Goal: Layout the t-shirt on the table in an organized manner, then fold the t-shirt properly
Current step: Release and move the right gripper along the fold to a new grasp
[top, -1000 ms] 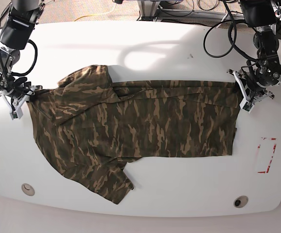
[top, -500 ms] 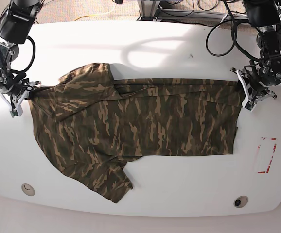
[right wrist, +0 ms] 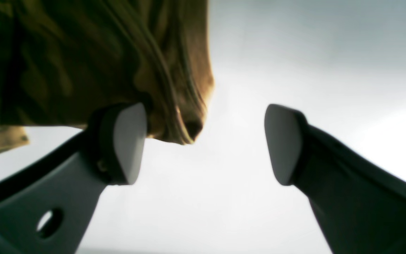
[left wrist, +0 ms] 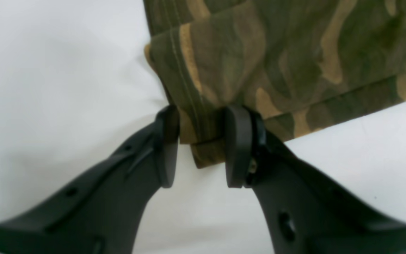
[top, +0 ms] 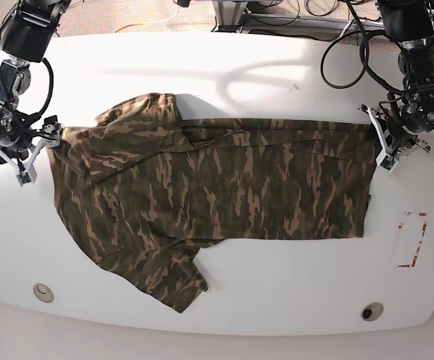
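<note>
T-shirt (top: 209,199) lay mid-table (top: 224,82), shifted toward 3 o'clock versus earlier. We saw left gripper (left wrist: 201,146) clamping hem corner; right gripper (right wrist: 206,144) now spread, cloth released.

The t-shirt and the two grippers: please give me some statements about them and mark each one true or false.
1. The left gripper is closed on a folded hem of the t-shirt. True.
2. The right gripper clamps the cloth. False: its jaws stand wide apart.
3. The t-shirt hangs in the air. False: it lies spread on the table.
4. The red tape rectangle is uncovered. True.
</note>
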Motion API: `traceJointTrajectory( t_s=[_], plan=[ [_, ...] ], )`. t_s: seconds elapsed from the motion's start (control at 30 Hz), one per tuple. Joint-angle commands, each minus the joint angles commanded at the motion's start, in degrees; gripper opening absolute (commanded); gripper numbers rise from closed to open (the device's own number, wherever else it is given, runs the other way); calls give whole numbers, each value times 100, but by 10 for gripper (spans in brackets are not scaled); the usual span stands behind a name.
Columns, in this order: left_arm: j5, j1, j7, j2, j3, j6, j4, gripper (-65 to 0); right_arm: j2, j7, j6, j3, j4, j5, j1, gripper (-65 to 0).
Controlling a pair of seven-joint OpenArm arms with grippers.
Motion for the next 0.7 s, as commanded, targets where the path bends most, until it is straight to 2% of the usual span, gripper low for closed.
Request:
traceJointTrajectory(
  t_s=[0.13, 0.23, 0.27, 0.37, 0.7],
  plan=[
    [0, -18, 0, 0, 0, 0, 53, -433, -308, -510, 0, 0, 686, 132, -176, -89],
    [0, -26, 26, 9, 0, 0, 246, -343, -668, -826, 0, 18, 1116, 88, -334, -89],
    [0, -26, 44, 18, 0, 0, 343, -299, -782, -844, 0, 88, 1240, 97, -440, -89],
    [0, -9, 44, 18, 0, 0, 598, -228, -1055, -844, 0, 237, 1398, 97, -615, -89],
    [0, -26, 53, 9, 0, 0, 826, -222, -1512, -844, 0, 281, 1398, 105, -1046, -89]
  ],
)
